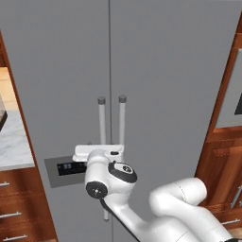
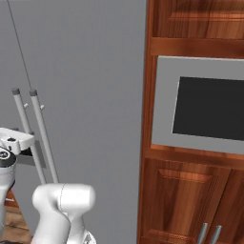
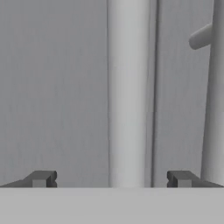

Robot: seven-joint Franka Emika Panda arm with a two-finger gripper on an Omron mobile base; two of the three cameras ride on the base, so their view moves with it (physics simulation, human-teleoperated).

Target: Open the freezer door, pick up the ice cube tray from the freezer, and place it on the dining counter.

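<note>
hand [image 3: 111, 179] spread, straddling freezer door [image 1: 61, 85] handle [image 3: 129, 94] | second handle [image 3: 214, 109] just beside

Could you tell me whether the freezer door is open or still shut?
Shut: the freezer door lies flush with the wider door, and the gripper straddles its handle.

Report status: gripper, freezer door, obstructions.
Gripper open, fingertips straddling the freezer door handle. Door shut. Neighbouring door's handle close alongside.
</note>
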